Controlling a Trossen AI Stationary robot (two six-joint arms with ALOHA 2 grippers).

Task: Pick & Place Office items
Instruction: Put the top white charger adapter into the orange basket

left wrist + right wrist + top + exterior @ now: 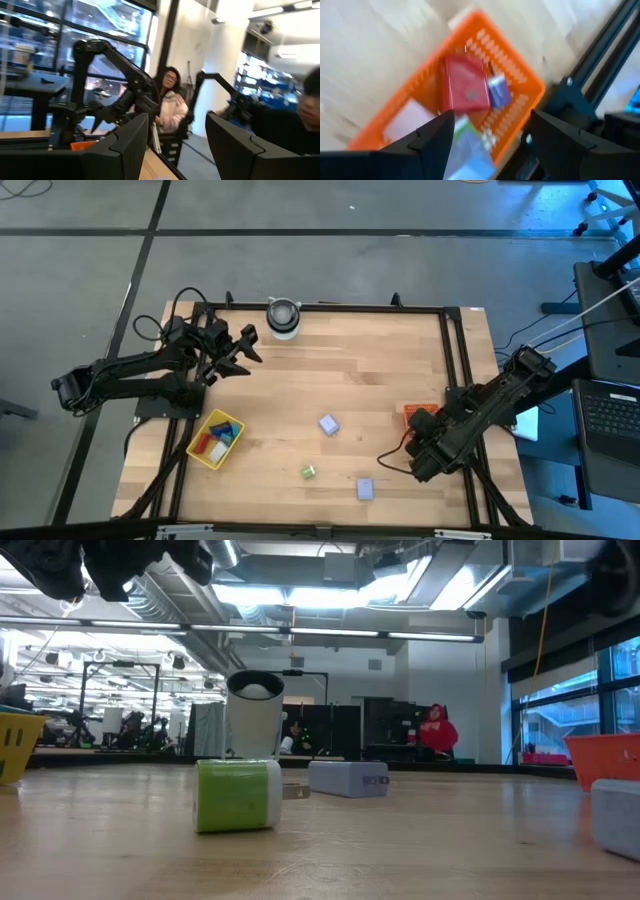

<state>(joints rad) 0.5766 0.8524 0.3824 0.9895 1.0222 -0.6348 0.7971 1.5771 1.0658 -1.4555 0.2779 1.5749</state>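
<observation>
**Right tool open above the orange tray, left tool idle at the far left**

The right tool [487,137] hangs over the orange tray [517,75] at the right edge of the worktop [380,380], its fingers spread wide and holding nothing. Inside that tray lie a red packet [465,85], a small lavender block [498,91], a pale pink piece [407,120] and what looks like a green-and-blue packet [467,145], though blur makes that last one hard to read.

The left tool [245,348] sits raised near the far left corner, fingers parted, empty.

The yellow tray [196,445] at the near left holds red and blue pieces. Loose on the worktop are a lavender block [328,424] in the middle, a bright green block [309,471] nearer the front, and another lavender block [365,489] beside the right arm. A grey-white cylinder [283,317] stands at the far edge.
</observation>
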